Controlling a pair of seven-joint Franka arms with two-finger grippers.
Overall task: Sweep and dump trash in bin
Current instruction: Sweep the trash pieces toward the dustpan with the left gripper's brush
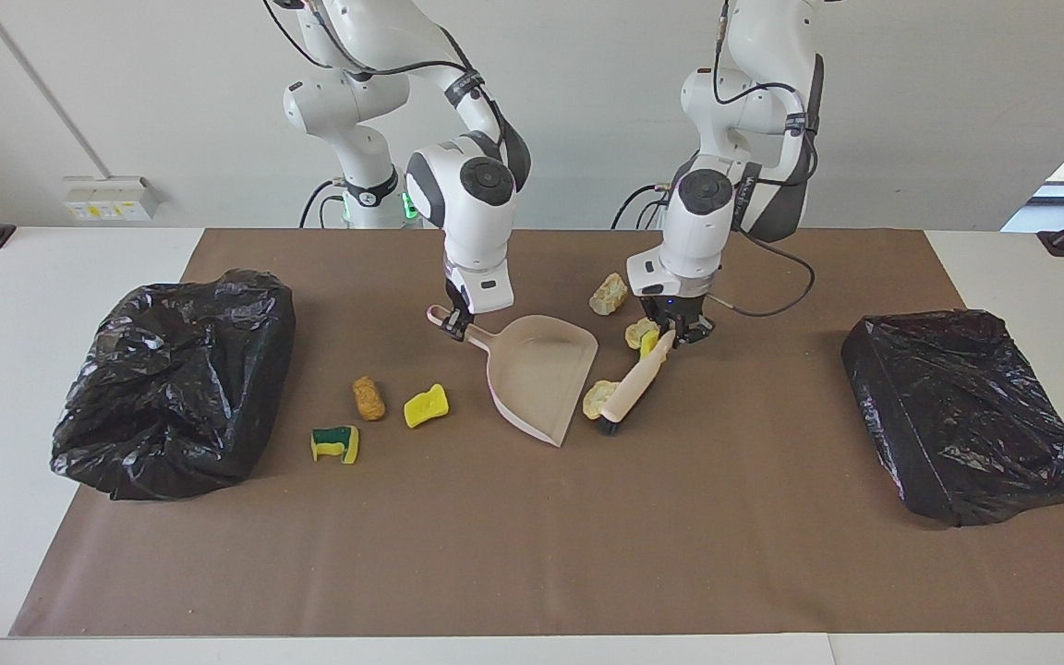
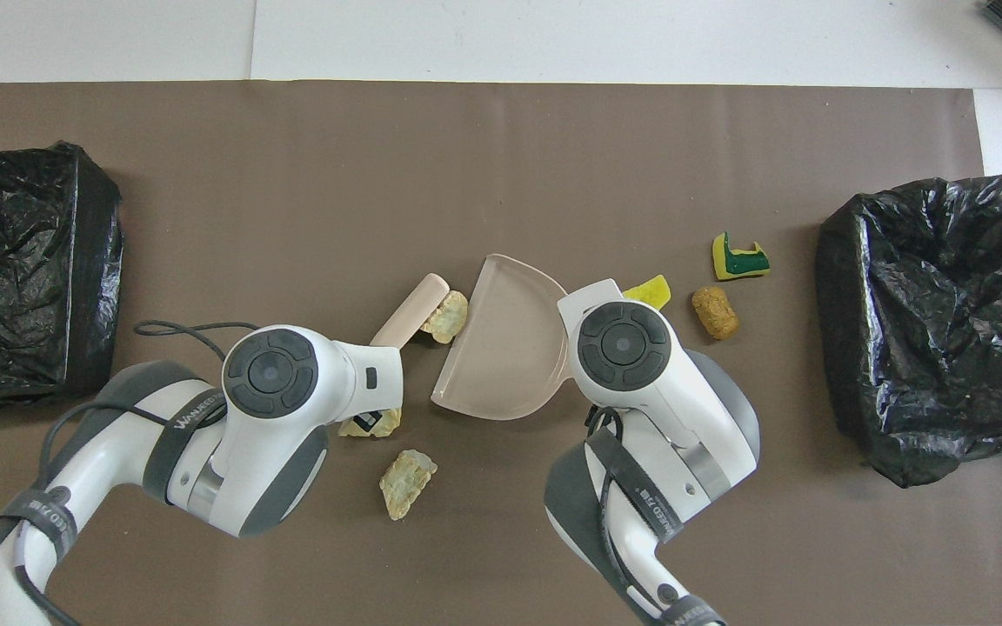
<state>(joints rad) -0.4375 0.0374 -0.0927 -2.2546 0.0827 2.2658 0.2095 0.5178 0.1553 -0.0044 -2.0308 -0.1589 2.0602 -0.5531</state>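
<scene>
Trash scraps lie scattered mid-tabletop: three toward the right arm's end near the open black bin, the others clustered beside the dustpan and brush; the left hand is closed on the brush handle; the right hand grips the dustpan's handle; a second black bag sits at the left arm's end.

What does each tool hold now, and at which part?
The left tool holds the brush at its handle's end. The right tool holds the dustpan by its handle.
</scene>
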